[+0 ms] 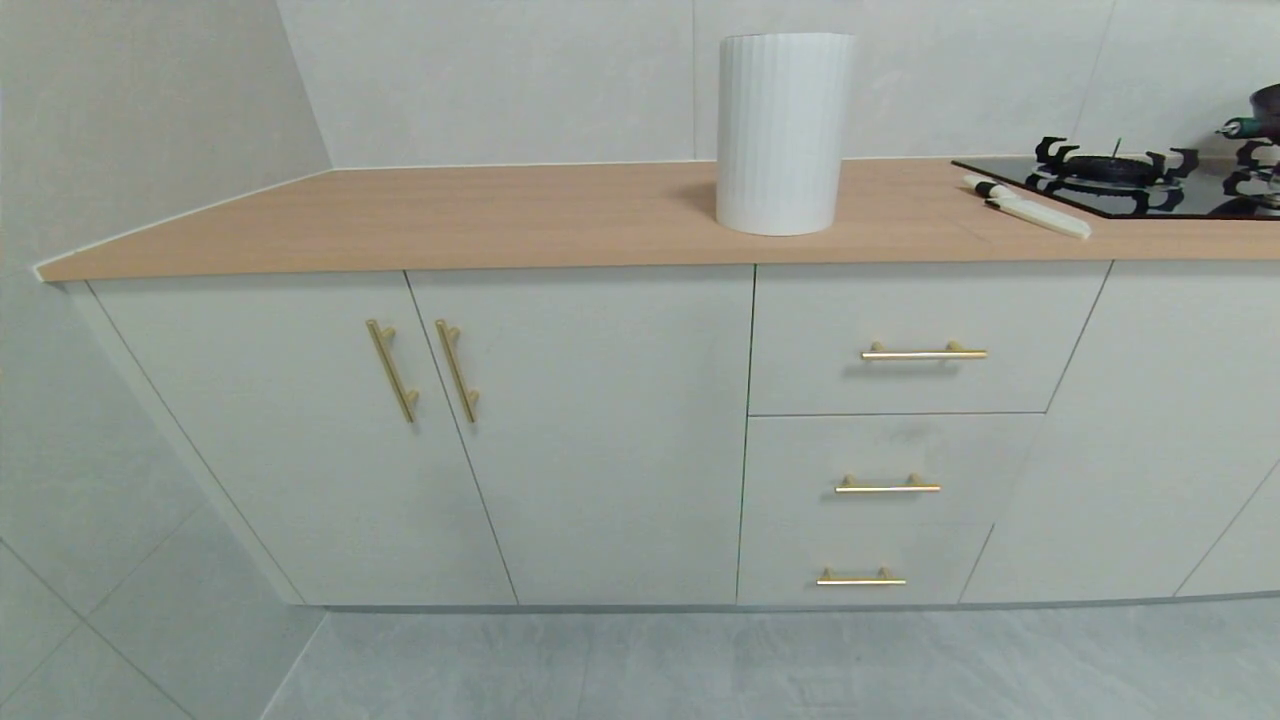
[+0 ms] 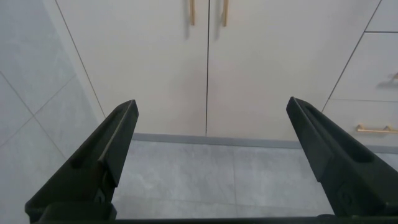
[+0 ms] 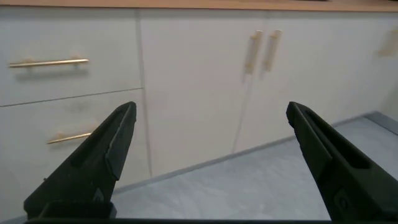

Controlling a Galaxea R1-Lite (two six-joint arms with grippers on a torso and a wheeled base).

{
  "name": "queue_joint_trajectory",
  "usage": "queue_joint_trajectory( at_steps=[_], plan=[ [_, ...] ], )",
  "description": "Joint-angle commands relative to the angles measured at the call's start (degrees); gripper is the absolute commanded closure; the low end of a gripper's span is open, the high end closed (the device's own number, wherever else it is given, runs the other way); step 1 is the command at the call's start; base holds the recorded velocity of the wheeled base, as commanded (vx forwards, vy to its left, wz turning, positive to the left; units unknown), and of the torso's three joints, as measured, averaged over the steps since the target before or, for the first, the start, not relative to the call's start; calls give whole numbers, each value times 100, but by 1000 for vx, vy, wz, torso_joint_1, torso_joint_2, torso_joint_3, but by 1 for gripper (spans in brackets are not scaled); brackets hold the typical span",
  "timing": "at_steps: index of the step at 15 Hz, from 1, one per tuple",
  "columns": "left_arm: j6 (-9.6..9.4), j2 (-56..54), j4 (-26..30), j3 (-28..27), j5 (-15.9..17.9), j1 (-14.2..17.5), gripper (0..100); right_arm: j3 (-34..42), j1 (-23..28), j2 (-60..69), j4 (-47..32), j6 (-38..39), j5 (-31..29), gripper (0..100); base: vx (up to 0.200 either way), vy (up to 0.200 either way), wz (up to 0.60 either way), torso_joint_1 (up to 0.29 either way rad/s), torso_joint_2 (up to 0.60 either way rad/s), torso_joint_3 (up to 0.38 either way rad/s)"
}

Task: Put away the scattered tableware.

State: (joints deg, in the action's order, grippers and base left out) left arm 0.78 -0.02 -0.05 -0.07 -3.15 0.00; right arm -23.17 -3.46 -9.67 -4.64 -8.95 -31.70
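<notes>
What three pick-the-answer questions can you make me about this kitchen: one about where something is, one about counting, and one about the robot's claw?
1. Where does the tall white ribbed cylinder stand?
A. on the light wooden countertop
B. on the floor
C. inside a sink

2. How many gold bar handles are on the stacked drawers?
A. one
B. three
C. six

3. How is the left claw?
A. shut on a spoon
B. shut on a cup
C. open and empty

Answers:
1 A: its base rests on the countertop, near the front edge.
2 B: each of the three drawer fronts has one handle.
3 C: its two dark fingers stand wide apart with nothing held between them.
</notes>
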Motion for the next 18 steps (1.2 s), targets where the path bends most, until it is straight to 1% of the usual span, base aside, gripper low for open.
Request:
queue_joint_trajectory(
  at_steps=[1,2,3,4,5,6,8,10,11,12,18],
  plan=[
    [1,2,-4,-1,-2,0,0,577,311,967,-63,25,172,0,0,0,0,0,0,0],
    [1,2,-4,7,-2,0,0,902,311,967,34,157,296,0,0,0,0,0,0,0],
    [1,2,-4,7,-2,0,0,1069,320,967,130,271,419,0,0,0,0,0,0,0],
    [1,2,-4,-1,-2,0,0,1606,311,967,403,429,1280,0,0,0,0,0,0,0],
    [1,2,-4,-1,-2,0,0,1632,311,967,421,438,1315,0,0,0,0,0,0,0],
    [1,2,-4,7,-2,0,0,2098,311,967,684,455,2018,0,0,0,0,0,0,0],
    [1,2,-4,-1,-2,0,0,2309,320,967,746,482,2247,0,0,0,0,0,0,0],
    [1,2,-4,-1,-2,0,0,2309,320,967,719,710,2783,0,0,0,0,0,0,0],
    [-8,2,-4,7,-2,0,0,2317,320,967,544,728,2950,0,0,0,0,0,0,0],
    [1,2,-4,-1,-2,0,0,2309,320,967,429,754,2994,0,0,0,0,0,0,0],
    [-8,2,-4,-1,-2,0,0,2317,320,967,473,851,3003,0,0,0,0,0,0,0]
  ],
)
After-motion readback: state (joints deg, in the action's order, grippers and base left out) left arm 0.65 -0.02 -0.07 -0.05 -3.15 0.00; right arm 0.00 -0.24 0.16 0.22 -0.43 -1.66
